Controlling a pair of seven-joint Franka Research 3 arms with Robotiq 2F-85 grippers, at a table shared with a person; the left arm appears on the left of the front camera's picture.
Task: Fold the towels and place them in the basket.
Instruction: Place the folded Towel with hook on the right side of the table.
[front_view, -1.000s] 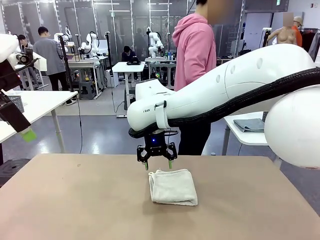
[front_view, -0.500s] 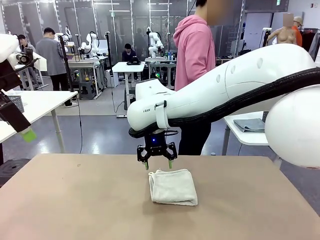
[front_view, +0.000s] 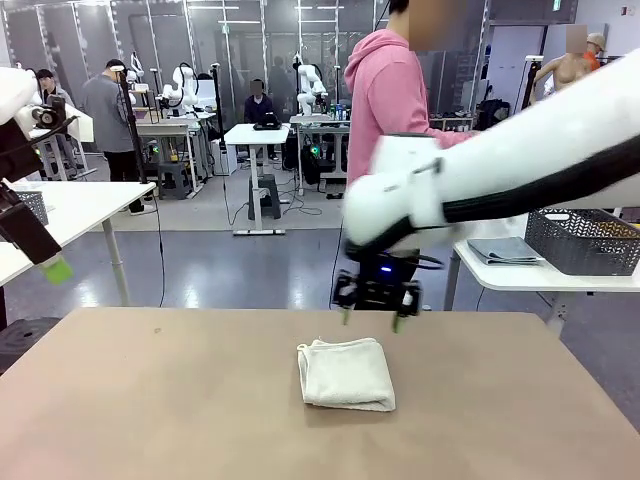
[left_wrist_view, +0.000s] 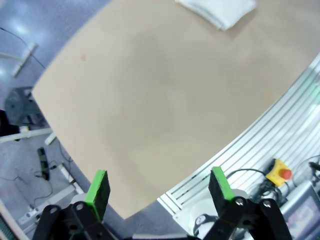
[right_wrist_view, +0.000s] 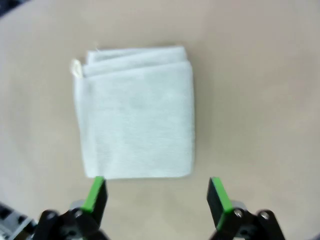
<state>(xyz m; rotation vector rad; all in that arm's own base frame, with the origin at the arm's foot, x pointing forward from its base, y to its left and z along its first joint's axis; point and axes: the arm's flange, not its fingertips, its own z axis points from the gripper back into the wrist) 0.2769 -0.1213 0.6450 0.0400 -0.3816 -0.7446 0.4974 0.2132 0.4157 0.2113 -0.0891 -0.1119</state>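
On the desk (front_view: 150, 400), a folded cream towel (front_view: 346, 373) is lying flat.
The right hand (right_wrist_view: 156, 194) is hovering above its far edge, released and empty; the left hand (left_wrist_view: 159, 187) is hanging released too.

Front view across table (front_view: 150, 400); wrist views downward over shared towel (front_view: 346, 373).

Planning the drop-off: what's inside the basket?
Nothing shows above the basket rim; its mesh walls hide the inside. A folded grey towel lies beside it on the side table.
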